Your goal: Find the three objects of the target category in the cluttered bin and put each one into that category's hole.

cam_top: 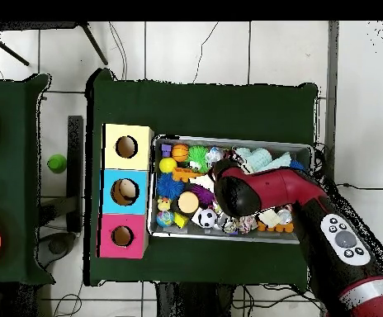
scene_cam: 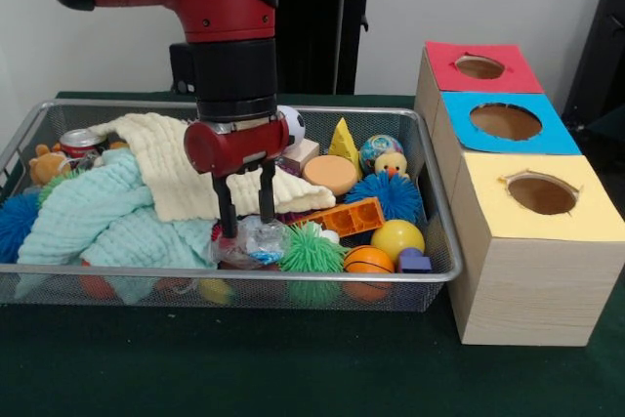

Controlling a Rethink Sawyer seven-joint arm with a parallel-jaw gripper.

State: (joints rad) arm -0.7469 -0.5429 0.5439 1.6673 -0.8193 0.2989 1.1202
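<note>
The bin (scene_cam: 244, 275) is a wide silver wire-mesh basket full of toys and cloths; it also shows in the overhead view (cam_top: 304, 150). My gripper (scene_cam: 247, 225) hangs down into its middle with the fingers apart and nothing between them. The fingertips sit just above a clear crinkly wrapped item (scene_cam: 256, 241), beside a green spiky ball (scene_cam: 312, 249). The hole (scene_cam: 505, 121) is the large round cutout in the blue-topped box, right of the bin; it also shows in the overhead view (cam_top: 124, 191). In the overhead view the arm (cam_top: 261, 190) hides the gripper.
A cream cloth (scene_cam: 166, 158) and a mint cloth (scene_cam: 98, 217) cover the bin's left half. At the right lie a yellow ball (scene_cam: 397, 238), an orange ball (scene_cam: 368, 261), a blue spiky ball (scene_cam: 395, 195) and an orange brick (scene_cam: 347, 217). Red-topped (scene_cam: 518, 75) and yellow-topped (scene_cam: 586, 222) boxes flank the blue one.
</note>
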